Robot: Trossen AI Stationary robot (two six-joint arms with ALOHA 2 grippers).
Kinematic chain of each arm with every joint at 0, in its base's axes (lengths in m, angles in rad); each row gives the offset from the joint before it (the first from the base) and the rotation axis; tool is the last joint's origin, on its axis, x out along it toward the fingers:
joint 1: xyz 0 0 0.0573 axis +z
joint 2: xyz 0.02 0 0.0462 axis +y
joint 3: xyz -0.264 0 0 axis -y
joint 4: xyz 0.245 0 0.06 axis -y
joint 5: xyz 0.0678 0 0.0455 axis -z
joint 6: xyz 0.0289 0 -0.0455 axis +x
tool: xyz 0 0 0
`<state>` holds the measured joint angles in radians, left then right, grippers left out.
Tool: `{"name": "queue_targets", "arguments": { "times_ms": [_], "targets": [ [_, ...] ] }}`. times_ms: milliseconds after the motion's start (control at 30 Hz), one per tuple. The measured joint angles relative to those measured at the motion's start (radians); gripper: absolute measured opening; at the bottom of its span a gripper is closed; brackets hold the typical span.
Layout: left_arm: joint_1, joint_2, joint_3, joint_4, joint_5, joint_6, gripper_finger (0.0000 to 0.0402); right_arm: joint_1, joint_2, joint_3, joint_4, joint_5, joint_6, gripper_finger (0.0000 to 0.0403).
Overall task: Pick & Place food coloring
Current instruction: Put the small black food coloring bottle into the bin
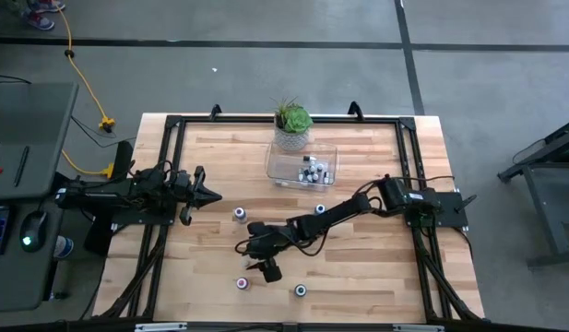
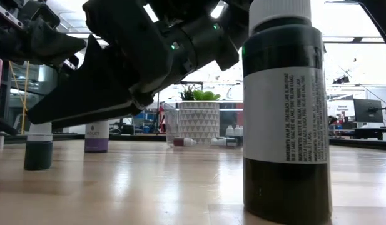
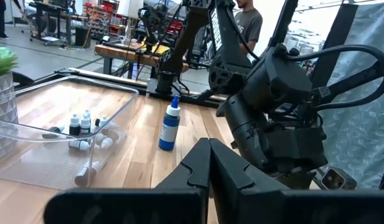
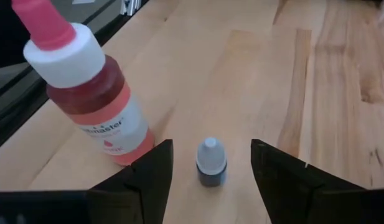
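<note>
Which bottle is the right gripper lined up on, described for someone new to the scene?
Start at the right gripper, open over the table's near-left part. Between its fingers stands a tiny dark bottle with a white cap, far smaller than the red bottle beside it.

The right arm reaches across from the right edge toward the middle front, its right gripper [image 1: 264, 265] low with jaws spread apart, holding nothing. The left arm lies at the left edge, left gripper [image 1: 210, 195] pointing inward.
</note>
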<state>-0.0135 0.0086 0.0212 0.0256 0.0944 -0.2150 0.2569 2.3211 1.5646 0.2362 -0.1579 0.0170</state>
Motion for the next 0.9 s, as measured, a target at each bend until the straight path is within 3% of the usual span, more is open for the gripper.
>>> {"name": "queue_targets", "arguments": {
  "times_ms": [567,900],
  "targets": [
    [0.0,0.0,0.0,0.0,0.0,0.0,0.0,-0.008,0.011,0.0,0.023,-0.019,-0.041,0.0198],
    [0.0,0.0,0.0,0.0,0.0,0.0,0.0,-0.008,0.016,0.0,0.026,-0.061,-0.047,0.0141]
  ]
}}
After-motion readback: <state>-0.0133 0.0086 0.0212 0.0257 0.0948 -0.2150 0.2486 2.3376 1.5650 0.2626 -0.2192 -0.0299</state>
